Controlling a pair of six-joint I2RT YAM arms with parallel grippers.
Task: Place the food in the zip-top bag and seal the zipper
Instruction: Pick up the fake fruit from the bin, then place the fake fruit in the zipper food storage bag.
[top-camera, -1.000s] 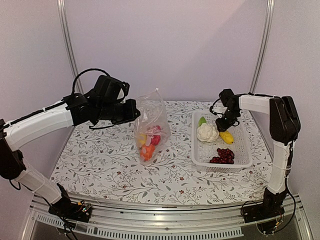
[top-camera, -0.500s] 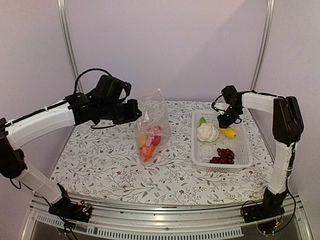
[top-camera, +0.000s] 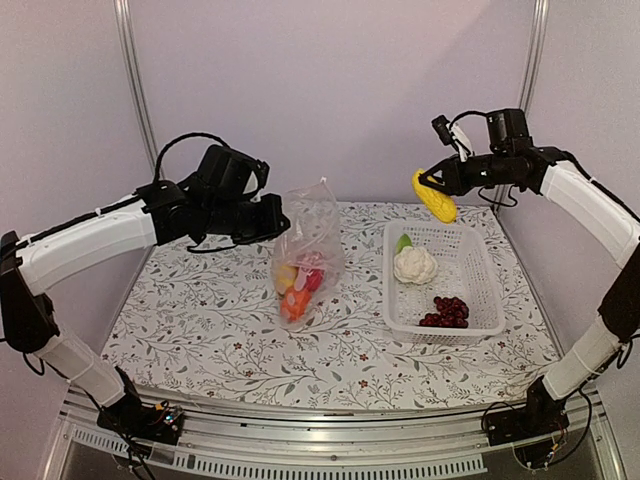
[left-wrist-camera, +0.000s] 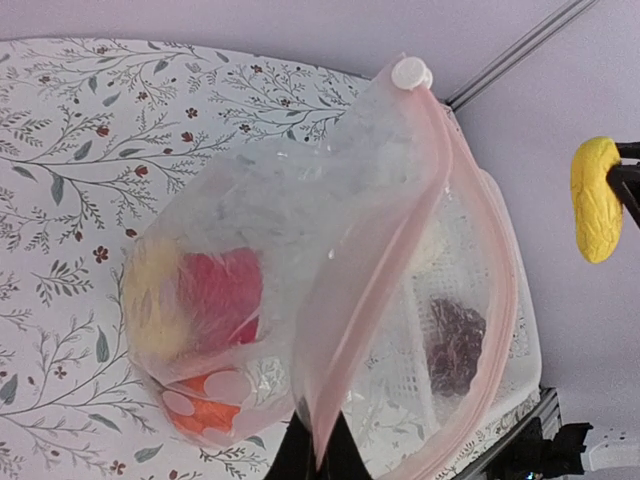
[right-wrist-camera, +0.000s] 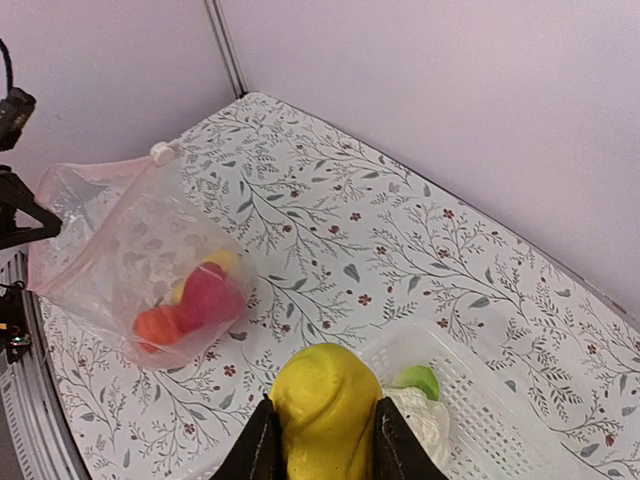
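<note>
**Q:** Left arm?
**A:** My left gripper (left-wrist-camera: 316, 452) is pinched tight on the zipper (left-wrist-camera: 380, 270) edge, holding the zip-top bag (top-camera: 305, 250) up, mouth open. The orange pumpkin (top-camera: 294, 305) and red pepper (top-camera: 312, 280) are inside.
**Q:** Right arm?
**A:** My right gripper (top-camera: 431, 183) clamps a yellow piece (top-camera: 434, 198), raised above the back of the basket (top-camera: 472, 280). The cauliflower (top-camera: 415, 265) and grapes (top-camera: 445, 311) lie in the basket.
</note>
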